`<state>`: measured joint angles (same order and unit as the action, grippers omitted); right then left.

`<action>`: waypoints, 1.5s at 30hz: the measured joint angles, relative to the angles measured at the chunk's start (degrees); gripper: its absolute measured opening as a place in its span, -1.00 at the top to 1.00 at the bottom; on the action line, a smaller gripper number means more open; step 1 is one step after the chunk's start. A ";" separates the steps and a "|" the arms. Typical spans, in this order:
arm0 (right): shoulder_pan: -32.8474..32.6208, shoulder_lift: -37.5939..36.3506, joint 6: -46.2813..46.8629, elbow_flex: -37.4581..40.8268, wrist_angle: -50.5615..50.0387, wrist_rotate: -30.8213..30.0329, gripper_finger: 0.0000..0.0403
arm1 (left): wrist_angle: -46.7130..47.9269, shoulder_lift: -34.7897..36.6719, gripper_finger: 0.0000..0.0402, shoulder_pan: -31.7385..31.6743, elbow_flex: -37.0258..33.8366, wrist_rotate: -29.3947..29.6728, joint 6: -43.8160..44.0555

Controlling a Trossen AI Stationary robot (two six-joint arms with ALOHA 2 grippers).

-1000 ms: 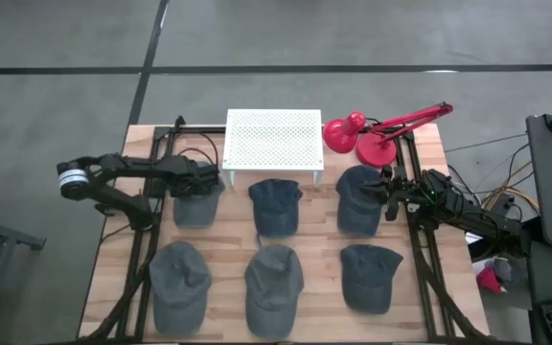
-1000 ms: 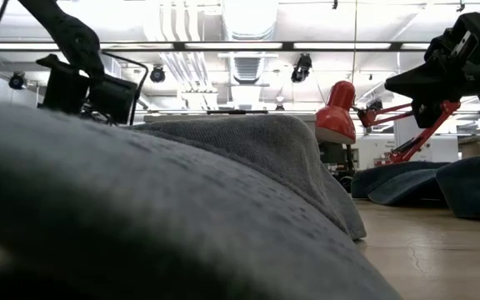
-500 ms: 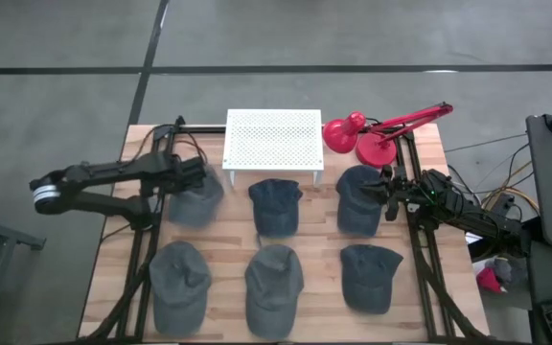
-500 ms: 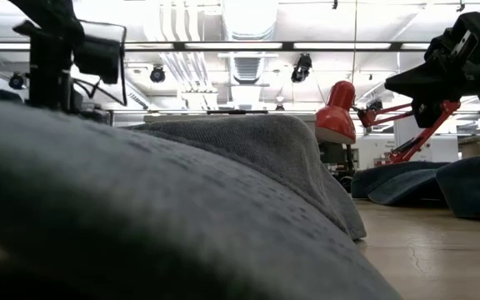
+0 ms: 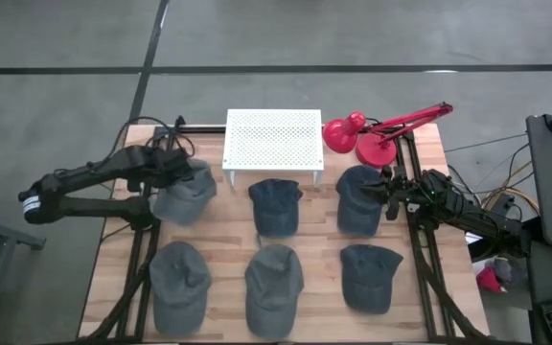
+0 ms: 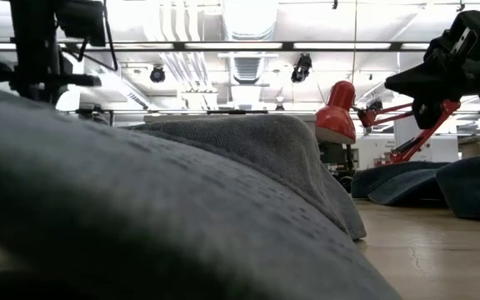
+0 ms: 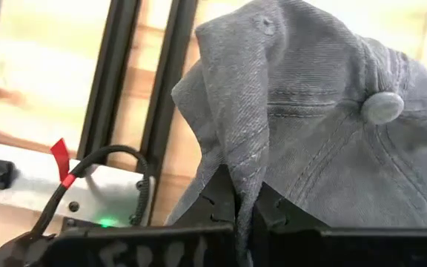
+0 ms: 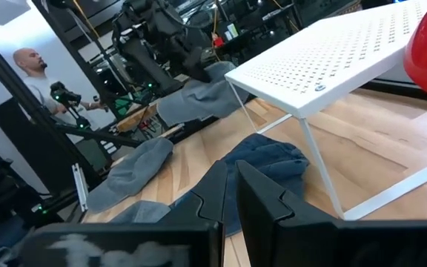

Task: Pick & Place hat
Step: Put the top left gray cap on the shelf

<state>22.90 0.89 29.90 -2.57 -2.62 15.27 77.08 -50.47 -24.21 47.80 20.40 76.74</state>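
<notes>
My left gripper (image 5: 173, 165) is shut on a grey cap (image 5: 186, 192) over the table's far left part; the cap also shows in the left wrist view (image 7: 325, 126), with its top button (image 7: 381, 107) in sight. My right gripper (image 5: 383, 192) hangs still with its fingers together (image 8: 230, 185), above the dark cap (image 5: 357, 199) at the far right, and touches nothing. A white perforated stand (image 5: 273, 140) stands on thin legs at the far middle. My left gripper pinches a raised fold of the cap's cloth (image 7: 237, 167) between its two fingers, several layers thick. The fingers come from above, slanting in from the table's left. The cap hangs below the fingers, crumpled at the fold and raised off the table.
Several other caps lie crown up on the table: one at the middle (image 5: 276, 206) and three along the near row (image 5: 178, 278), (image 5: 274, 283), (image 5: 370, 278). A red desk lamp (image 5: 353, 134) stands at the far right, next to the stand.
My left gripper has risen nearly straight up, still shut on the grey cap. The cap has come up off the table with it and hangs from the pinched fold.
</notes>
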 joint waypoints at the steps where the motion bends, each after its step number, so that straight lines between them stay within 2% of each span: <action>1: 0.00 0.00 0.05 0.00 0.01 0.14 0.87 | -0.02 0.32 1.00 0.00 0.64 0.01 -0.33; 6: 0.00 0.00 0.14 0.00 0.30 0.19 0.87 | 1.07 1.76 1.00 -0.02 5.03 0.62 -1.65; 13: 0.00 0.02 0.20 0.01 1.29 1.69 0.87 | 7.46 2.31 1.00 -0.07 14.67 4.80 -1.65; 21: 0.00 0.04 6.17 0.01 7.47 3.46 0.87 | 5.89 1.62 1.00 0.00 25.35 8.44 -4.35; 26: 0.00 2.30 7.25 0.01 15.08 3.36 0.87 | 0.44 0.24 1.00 0.09 29.01 8.41 -7.10; 33: -0.02 13.46 7.42 -0.92 31.14 3.20 0.78 | -12.17 -3.68 1.00 1.86 30.35 8.17 -11.18; 37: -0.37 22.77 6.08 -6.68 31.46 3.19 0.70 | -17.90 -6.79 1.00 3.31 30.24 7.97 -12.52; 45: -1.01 43.02 -2.75 -24.73 28.44 5.36 0.44 | -23.53 -11.92 1.00 5.80 30.26 8.31 -13.16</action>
<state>21.89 43.90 27.15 -27.30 25.81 20.63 53.56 -62.39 -18.41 78.06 28.71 63.58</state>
